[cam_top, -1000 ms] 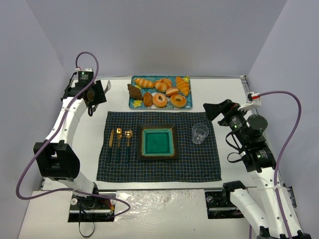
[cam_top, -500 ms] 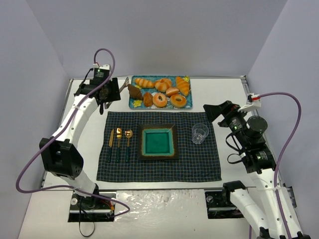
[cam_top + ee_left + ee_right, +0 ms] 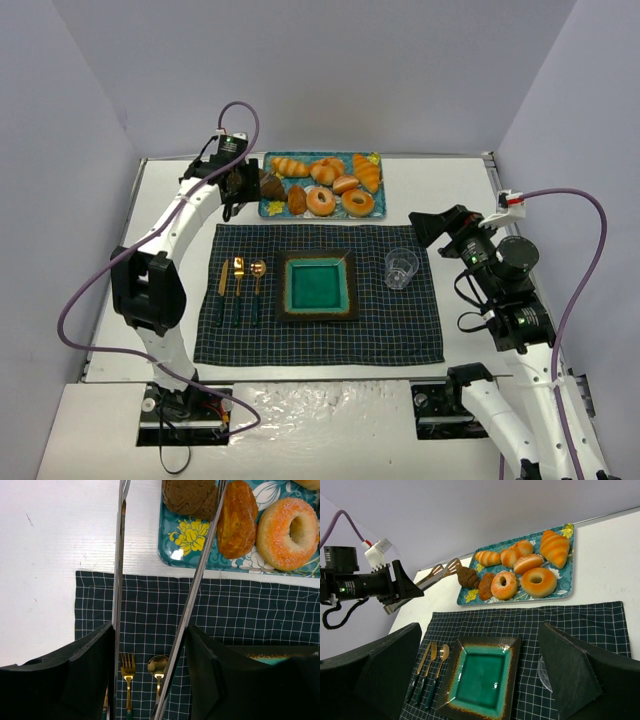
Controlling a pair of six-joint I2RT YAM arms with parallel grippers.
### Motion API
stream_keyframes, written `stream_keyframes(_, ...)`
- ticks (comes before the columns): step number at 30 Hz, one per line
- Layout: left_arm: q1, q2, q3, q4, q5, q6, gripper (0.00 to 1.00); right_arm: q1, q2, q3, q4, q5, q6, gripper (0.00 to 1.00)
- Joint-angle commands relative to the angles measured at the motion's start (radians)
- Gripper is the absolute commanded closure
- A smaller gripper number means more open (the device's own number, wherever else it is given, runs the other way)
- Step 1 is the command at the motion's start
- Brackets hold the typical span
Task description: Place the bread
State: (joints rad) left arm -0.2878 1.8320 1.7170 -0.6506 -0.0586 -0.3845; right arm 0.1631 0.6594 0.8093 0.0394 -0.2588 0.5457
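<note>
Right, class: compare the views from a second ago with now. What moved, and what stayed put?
The left gripper, shut on the tongs throughout, swung from the left side of the table rightward to the tray, bringing the tong tips close to the bread. Nothing was picked up or released. The right gripper stayed open and parked; the bread, plate, cutlery and glass did not move.

No legible text, label, brand, number or sign is found in any view. The tray (image 3: 190,535) at the far side bears painted flowers only, no lettering.
</note>
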Motion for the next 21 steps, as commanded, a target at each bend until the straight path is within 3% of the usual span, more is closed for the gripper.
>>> stream_keyframes(1, -0.001, 0.000, 0.091, 0.038, -0.030, -0.022, 0.50, -0.001, -0.004, 0.017, 0.053, 0.016, -0.019, 0.00)
stream_keyframes(21, -0.005, 0.124, 0.156, 0.040, -0.006, -0.037, 0.50, -0.001, -0.003, 0.049, 0.025, 0.023, -0.033, 0.00)
